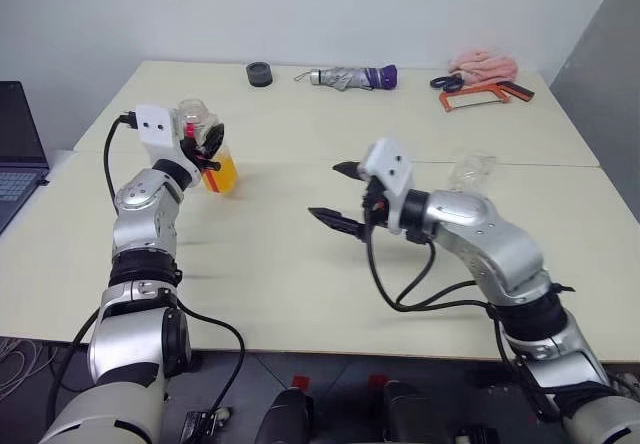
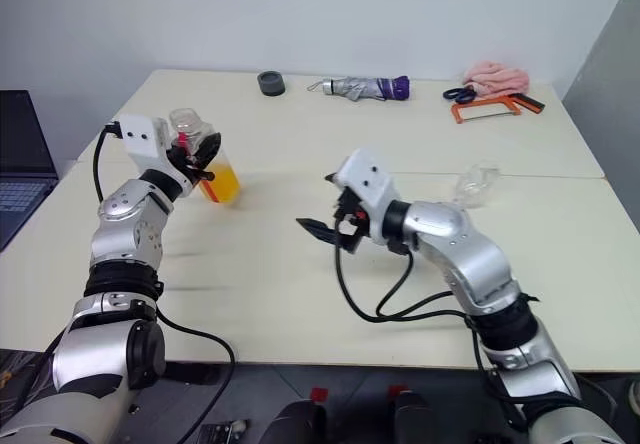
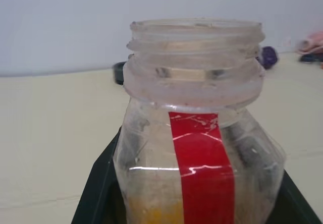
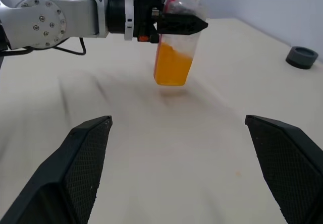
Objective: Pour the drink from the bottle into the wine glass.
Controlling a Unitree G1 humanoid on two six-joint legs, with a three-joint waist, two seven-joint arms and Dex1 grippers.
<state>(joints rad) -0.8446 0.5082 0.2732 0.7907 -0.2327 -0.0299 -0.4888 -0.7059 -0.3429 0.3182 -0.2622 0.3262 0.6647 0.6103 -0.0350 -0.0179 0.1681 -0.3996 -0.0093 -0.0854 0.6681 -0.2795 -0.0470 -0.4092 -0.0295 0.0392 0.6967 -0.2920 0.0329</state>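
Counting from the left, there is one bottle (image 1: 208, 149) and one wine glass (image 1: 470, 173). The left gripper (image 1: 205, 146) is clamped on the bottle and holds it upright just above the table (image 1: 300, 264). It is clear plastic, uncapped, with a red label strip and the orange drink (image 1: 222, 174) in its lower part. The right gripper (image 1: 340, 196) stands wide and empty over the middle. The clear glass is on the table's right side.

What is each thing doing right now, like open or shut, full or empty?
Small clear plastic bottle: uncapped, upright, held.
Orange-yellow drink: fills its lower part.
Clear wine glass: lying on its side.
Left gripper: shut on bottle.
Right gripper: open, empty.
Folded umbrella: closed.
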